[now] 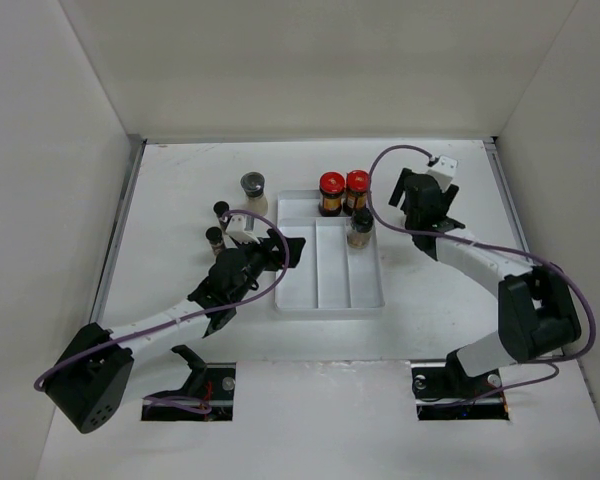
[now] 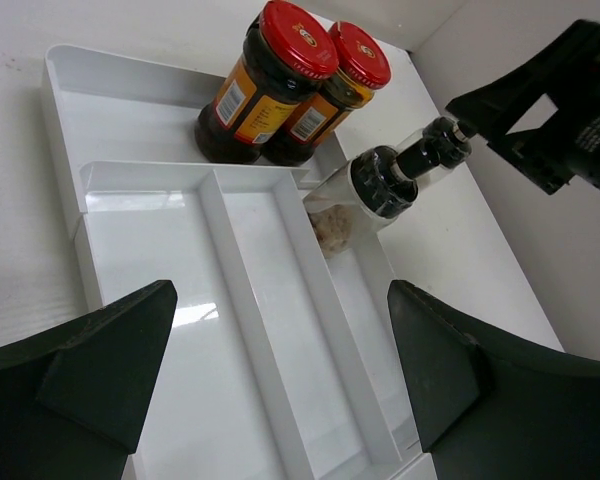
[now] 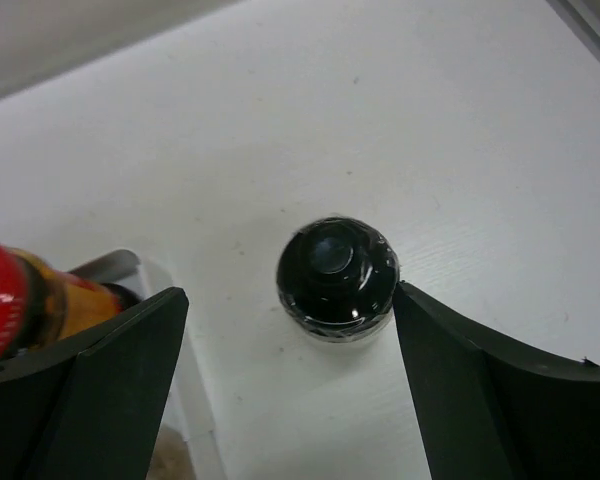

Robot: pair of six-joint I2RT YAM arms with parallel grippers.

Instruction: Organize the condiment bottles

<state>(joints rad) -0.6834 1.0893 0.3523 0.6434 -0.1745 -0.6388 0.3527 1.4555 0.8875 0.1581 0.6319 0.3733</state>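
My biggest worry across the bench [image 1: 180,180] is the crowding at the white tray [image 1: 330,308], since both arms sit close to it. My left fingers [image 2: 100,360] are spread wide with nothing between them, well above the tray's long lanes. If I bring something in from the right, I judge the two arms could meet there.

The grey-lidded jar [image 1: 253,188] and two small bottles [image 1: 220,210] stand on the bench left of the tray, the small bottles close to my left arm. The red-lidded jars [image 1: 330,192] stand in the far compartment. One shows right beside my right fingers [image 3: 480,380], so a careless descent could clip it or the tray wall.

Those fingers are spread either side of a black-capped bottle [image 3: 335,275] on the bench just right of the tray, and are not touching it. Its cap looks glossy, so an off-centre pinch could slip or tip it. Carrying it in low could also knock over the slim beige-filled bottle [image 2: 378,183] standing in the right lane.
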